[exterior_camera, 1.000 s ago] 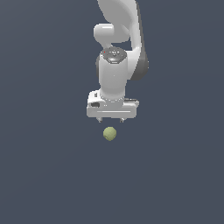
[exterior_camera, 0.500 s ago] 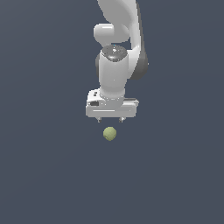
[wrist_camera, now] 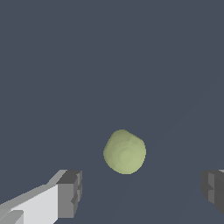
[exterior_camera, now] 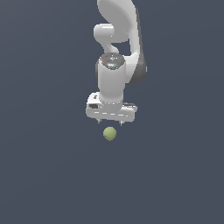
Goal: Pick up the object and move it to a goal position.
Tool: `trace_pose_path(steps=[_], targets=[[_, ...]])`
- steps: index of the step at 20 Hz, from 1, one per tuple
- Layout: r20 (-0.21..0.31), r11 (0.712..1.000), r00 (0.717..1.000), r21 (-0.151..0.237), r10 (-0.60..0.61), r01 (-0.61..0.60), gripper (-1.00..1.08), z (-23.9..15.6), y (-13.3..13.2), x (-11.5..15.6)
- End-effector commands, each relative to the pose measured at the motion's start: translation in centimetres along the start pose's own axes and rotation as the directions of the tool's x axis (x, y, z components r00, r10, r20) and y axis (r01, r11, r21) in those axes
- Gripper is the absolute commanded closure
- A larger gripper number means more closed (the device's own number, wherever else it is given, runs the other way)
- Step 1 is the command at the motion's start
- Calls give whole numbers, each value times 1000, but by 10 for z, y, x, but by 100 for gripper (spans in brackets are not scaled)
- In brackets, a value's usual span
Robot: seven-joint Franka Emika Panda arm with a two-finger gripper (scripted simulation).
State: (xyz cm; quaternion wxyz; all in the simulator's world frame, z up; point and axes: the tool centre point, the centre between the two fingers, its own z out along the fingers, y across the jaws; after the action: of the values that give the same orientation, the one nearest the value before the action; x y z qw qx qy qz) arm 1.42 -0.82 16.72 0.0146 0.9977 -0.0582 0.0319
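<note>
The small olive yellow-green ball point(exterior_camera: 110, 133) lies on the dark grey floor in the exterior view, just below the white gripper point(exterior_camera: 110, 123). The gripper points down and is open, its two short fingertips spread wider than the ball. In the wrist view the ball point(wrist_camera: 125, 152) sits ahead of the gripper point(wrist_camera: 142, 192), between the lines of the two grey fingertips point(wrist_camera: 70, 194), which do not touch it. The gripper holds nothing.
The white arm point(exterior_camera: 118, 52) rises above the gripper toward the top of the exterior view. The dark grey floor point(exterior_camera: 43, 175) surrounds the ball on all sides.
The gripper has shifted slightly; it stays open just above the ball. The ball has not moved.
</note>
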Motion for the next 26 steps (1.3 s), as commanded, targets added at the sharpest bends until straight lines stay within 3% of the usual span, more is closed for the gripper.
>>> trace_pose_path(steps=[1, 6, 14, 21, 26], targets=[[8, 998, 998, 4, 56, -56, -92, 9, 1, -1], [30, 979, 979, 7, 202, -202, -92, 30, 3, -5], [58, 919, 917, 0, 394, -395, -92, 60, 7, -12], [68, 880, 878, -8, 474, -474, -92, 73, 9, -15], [69, 876, 874, -9, 481, -482, -92, 74, 9, -16]])
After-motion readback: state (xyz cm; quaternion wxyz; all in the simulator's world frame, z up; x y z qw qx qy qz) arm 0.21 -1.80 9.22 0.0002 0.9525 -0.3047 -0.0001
